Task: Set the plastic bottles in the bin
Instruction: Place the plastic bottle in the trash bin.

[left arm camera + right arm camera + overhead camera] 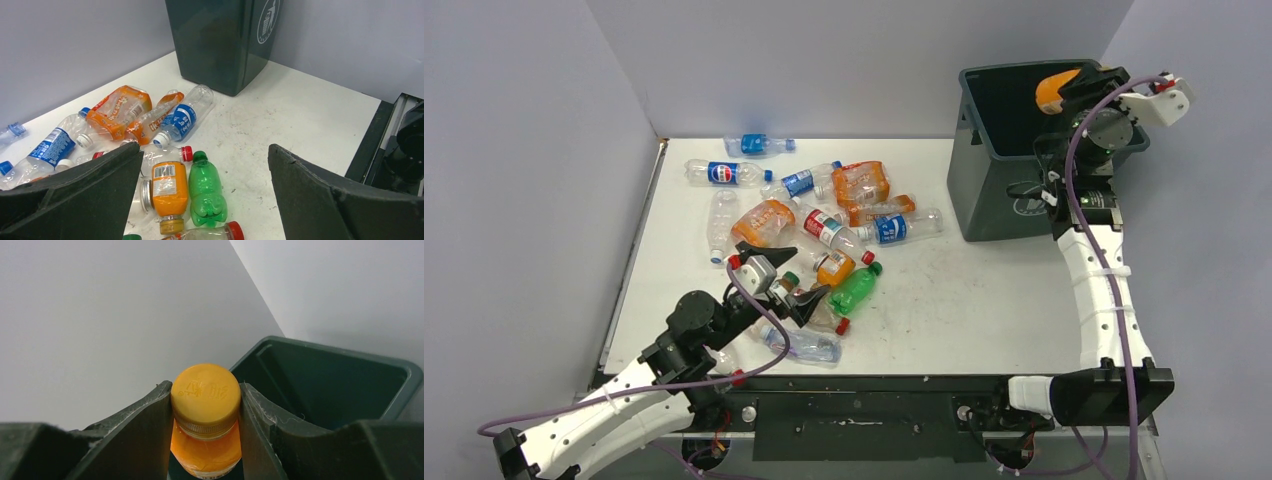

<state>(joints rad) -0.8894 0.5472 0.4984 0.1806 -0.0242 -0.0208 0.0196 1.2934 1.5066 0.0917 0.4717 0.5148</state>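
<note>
Right pincer (1072, 88) clamped on orange bottle (1052, 92), over bin (984, 200), upper right of frame. Left pincer (790, 276) wide, empty, above loose plastic bottles (824, 228) on counter (954, 300), centre-left.

1. The white counter (944, 300) is scuffed, with dark specks on its bare near-right part.
2. The bin (994, 200) stands upright at the far right, a white symbol on its near face.
3. The plastic bottles (824, 228) lie in a loose heap left of centre, well apart from the bin.
4. A blue-labelled bottle (757, 144) lies alone at the far edge.
5. A green bottle (856, 288) lies on its side at the heap's near right, just beside an orange-bodied one (833, 268).
</note>
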